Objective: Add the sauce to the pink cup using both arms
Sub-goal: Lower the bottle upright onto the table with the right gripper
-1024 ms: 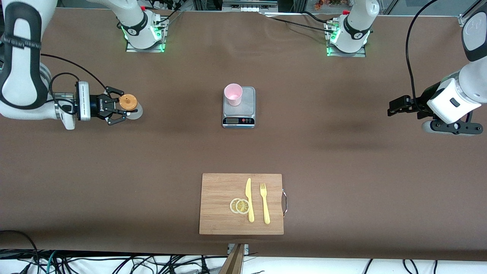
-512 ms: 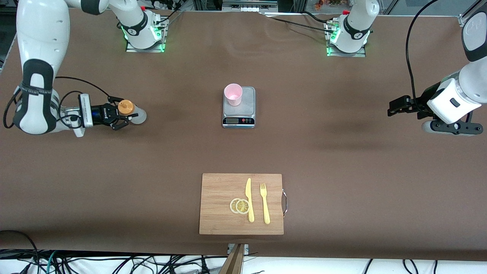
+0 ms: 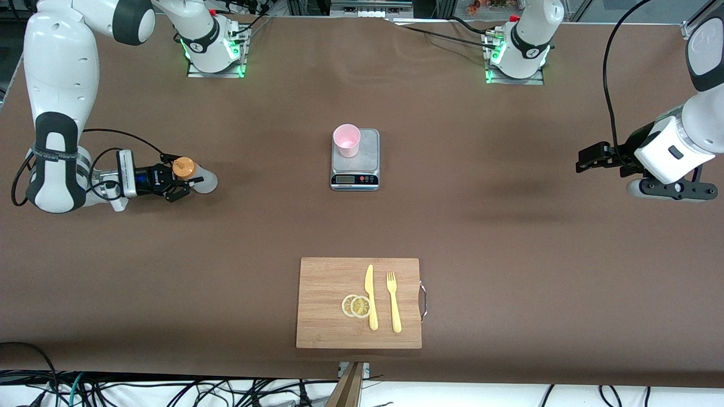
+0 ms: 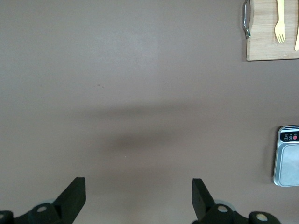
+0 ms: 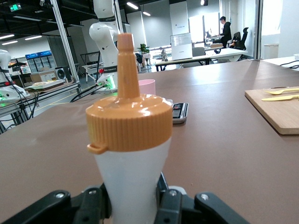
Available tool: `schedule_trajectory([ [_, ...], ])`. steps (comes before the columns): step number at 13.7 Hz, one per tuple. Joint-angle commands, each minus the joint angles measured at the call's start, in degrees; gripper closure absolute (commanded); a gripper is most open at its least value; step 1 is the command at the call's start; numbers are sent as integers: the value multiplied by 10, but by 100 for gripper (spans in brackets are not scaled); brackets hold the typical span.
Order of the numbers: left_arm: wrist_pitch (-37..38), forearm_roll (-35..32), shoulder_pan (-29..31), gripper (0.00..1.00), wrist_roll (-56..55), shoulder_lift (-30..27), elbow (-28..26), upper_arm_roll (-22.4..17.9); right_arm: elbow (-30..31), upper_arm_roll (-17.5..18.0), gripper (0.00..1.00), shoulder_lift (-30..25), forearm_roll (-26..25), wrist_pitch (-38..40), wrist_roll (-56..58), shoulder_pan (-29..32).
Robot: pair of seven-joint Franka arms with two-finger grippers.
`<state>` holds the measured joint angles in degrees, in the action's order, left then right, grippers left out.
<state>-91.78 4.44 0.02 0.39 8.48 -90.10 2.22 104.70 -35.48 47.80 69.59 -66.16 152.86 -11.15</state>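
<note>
The right gripper [image 3: 182, 182] is placed low at the right arm's end of the table, and the sauce [image 3: 194, 174] is held between its fingers [image 5: 96, 205], which are closed against the bottle's whitish body below the orange nozzle cap. The bottle is kept upright, its base at or just above the tabletop; which of the two cannot be told. In the right wrist view the sauce [image 5: 129, 154] fills the middle, with the nozzle pointing straight up.

Well away from this gripper, toward the middle of the table, the pink cup [image 3: 346, 139] is seen standing upright on the grey scale [image 3: 362, 164], on the corner of the platform farthest from the front camera and toward the right arm's end. In the right wrist view the pink cup [image 5: 148, 86] is partly hidden by the nozzle, with the scale [image 5: 179, 112] just beside it.

The left gripper [image 3: 591, 158] is held in the air over bare table at the left arm's end, well apart from the scale and the cup; this arm waits. Its fingers [image 4: 74, 198] are spread wide and nothing is held between them.

Nearer to the front camera than both grippers, a wooden cutting board [image 3: 328, 316] is laid out, with a yellow knife [image 3: 370, 297], a yellow fork [image 3: 393, 302] and two lemon slices [image 3: 356, 306] on it.
</note>
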Motion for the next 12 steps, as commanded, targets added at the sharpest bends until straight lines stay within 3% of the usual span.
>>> schedule_trajectory([
  [1,11,0,2,0,7,5,16,1,-14,3,72,13,-5,11,21,7],
  [3,11,0,2,0,6,5,15,0,-20,2,71,19,-7,10,22,8],
  [5,11,0,2,0,7,5,16,1,-34,3,48,30,-7,11,24,11],
  [6,11,0,2,0,7,5,16,1,-35,3,1,31,-7,11,24,11],
  [12,11,0,2,0,7,5,16,1,-41,-3,0,28,-33,9,13,20],
])
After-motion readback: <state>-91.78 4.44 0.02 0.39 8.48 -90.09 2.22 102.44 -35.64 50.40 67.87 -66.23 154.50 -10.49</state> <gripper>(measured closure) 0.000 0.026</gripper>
